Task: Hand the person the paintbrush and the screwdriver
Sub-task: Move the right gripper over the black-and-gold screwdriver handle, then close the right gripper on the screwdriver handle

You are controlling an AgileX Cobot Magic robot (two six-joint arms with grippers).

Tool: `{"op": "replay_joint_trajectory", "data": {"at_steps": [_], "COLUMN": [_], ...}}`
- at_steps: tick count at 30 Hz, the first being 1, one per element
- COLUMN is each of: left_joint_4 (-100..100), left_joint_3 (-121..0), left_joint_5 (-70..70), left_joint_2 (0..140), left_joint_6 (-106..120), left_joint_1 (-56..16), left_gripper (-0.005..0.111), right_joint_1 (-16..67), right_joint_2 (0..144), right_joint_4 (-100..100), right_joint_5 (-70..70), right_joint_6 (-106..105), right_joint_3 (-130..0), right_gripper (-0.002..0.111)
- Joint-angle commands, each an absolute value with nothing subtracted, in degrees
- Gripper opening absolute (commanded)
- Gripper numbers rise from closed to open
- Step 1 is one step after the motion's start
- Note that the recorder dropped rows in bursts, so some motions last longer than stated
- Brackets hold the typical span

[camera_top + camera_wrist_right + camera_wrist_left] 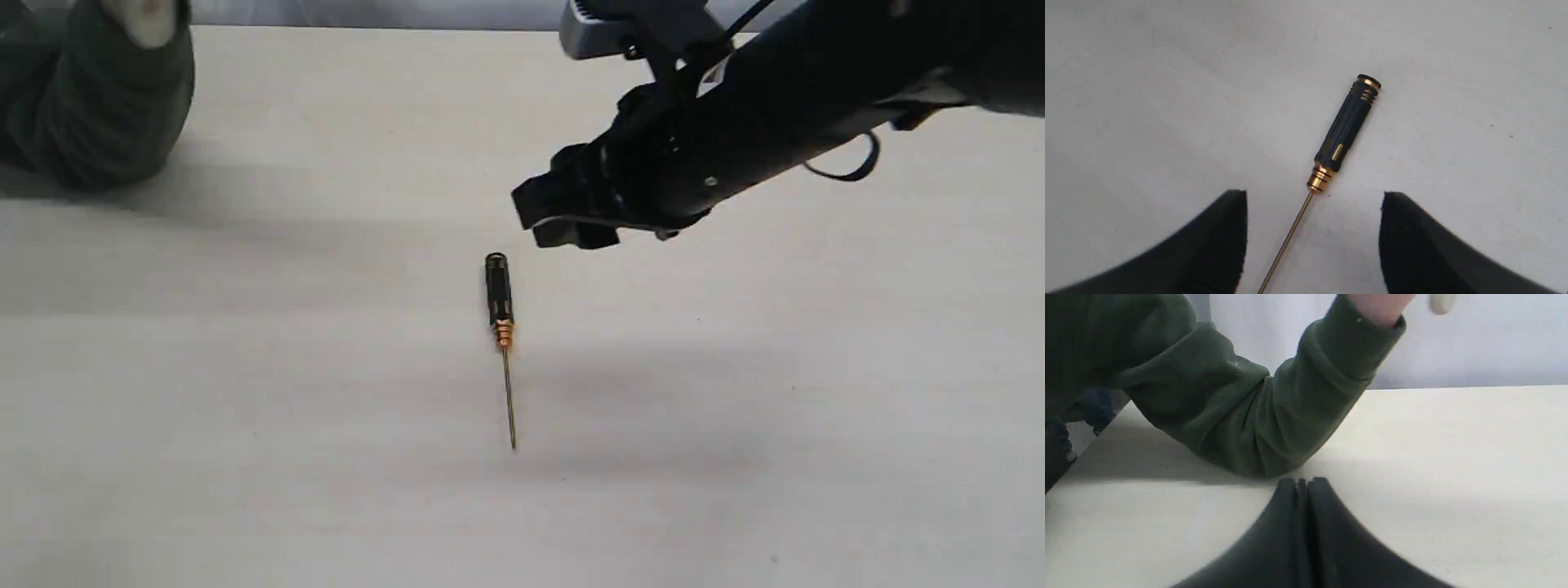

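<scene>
The screwdriver [500,322] lies flat on the pale table, black handle toward the back, thin shaft toward the front. My right gripper [563,216] hovers above and just right of its handle end, open. In the right wrist view the screwdriver [1345,130] lies beyond the two spread fingers [1224,241], its shaft running between them. The person [98,90] rests a dark green sleeve at the far left corner. My left gripper [1303,486] is shut on nothing, right in front of that sleeve [1257,412]. A pale object [1441,301] shows by the hand; the paintbrush is out of view.
The pale table [245,425] stretches around the screwdriver on all sides. Its back edge meets a light wall [1474,343]. The right arm's black body [800,90] hangs over the back right of the table.
</scene>
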State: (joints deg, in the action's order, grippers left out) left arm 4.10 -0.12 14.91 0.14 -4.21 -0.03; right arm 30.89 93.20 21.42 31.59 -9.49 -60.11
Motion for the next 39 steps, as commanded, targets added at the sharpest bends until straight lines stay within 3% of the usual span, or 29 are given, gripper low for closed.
{"op": "replay_joint_trajectory", "data": {"at_steps": [1, 21, 39], "left_joint_4": [3.9, 4.0, 4.0], "left_joint_3": [0.0, 0.0, 0.0], "left_joint_5": [14.3, 14.3, 14.3], "left_joint_2": [0.0, 0.0, 0.0], "left_joint_6": [-4.3, -4.3, -4.3], "left_joint_1": [-0.4, -0.4, -0.4], "left_gripper": [0.0, 0.0, 0.0], "right_joint_1": [32.2, 32.2, 32.2], "right_joint_2": [96.8, 113.2, 119.3], "right_joint_4": [21.8, 21.6, 15.0], "right_joint_5": [28.2, 31.6, 32.3], "right_joint_6": [-9.2, -7.7, 0.0], "right_joint_3": [-60.1, -71.3, -74.0], "right_gripper": [0.052, 0.052, 0.052]}}
